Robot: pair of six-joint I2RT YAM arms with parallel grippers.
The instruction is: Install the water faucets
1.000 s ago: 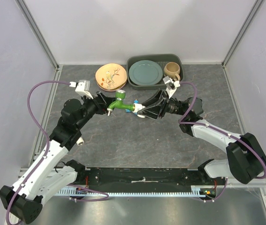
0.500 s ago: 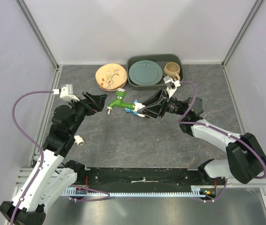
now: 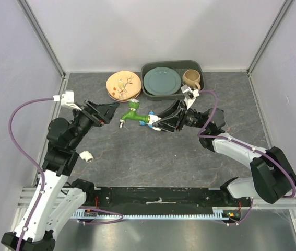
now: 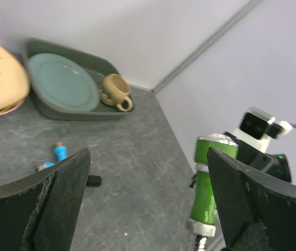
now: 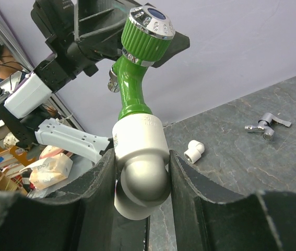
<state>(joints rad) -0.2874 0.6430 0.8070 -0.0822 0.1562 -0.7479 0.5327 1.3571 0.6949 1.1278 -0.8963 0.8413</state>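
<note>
My right gripper [image 3: 156,123] is shut on a white elbow fitting [image 5: 140,162] with the green faucet [image 3: 132,115] joined to it, held above the table. In the right wrist view my right gripper [image 5: 140,170] clamps the elbow, and the green faucet [image 5: 137,68] sticks up from it. My left gripper [image 3: 109,111] is open and empty, a short way left of the faucet. In the left wrist view my left gripper [image 4: 148,201] has wide jaws, with the green faucet [image 4: 209,180] by the right finger. The light blue faucet [image 4: 59,152] lies on the table, partly hidden under the right gripper in the top view [image 3: 151,114].
A second white elbow fitting [image 3: 86,156] lies on the table near the left arm. A small grey metal piece [image 5: 265,125] lies on the table. At the back stand an orange plate [image 3: 122,86] and a dark tray [image 3: 200,68] with a green plate and a mug [image 3: 191,79].
My left gripper has opened a little wider and drawn back to the left. My right gripper still holds the elbow and faucet in about the same place.
</note>
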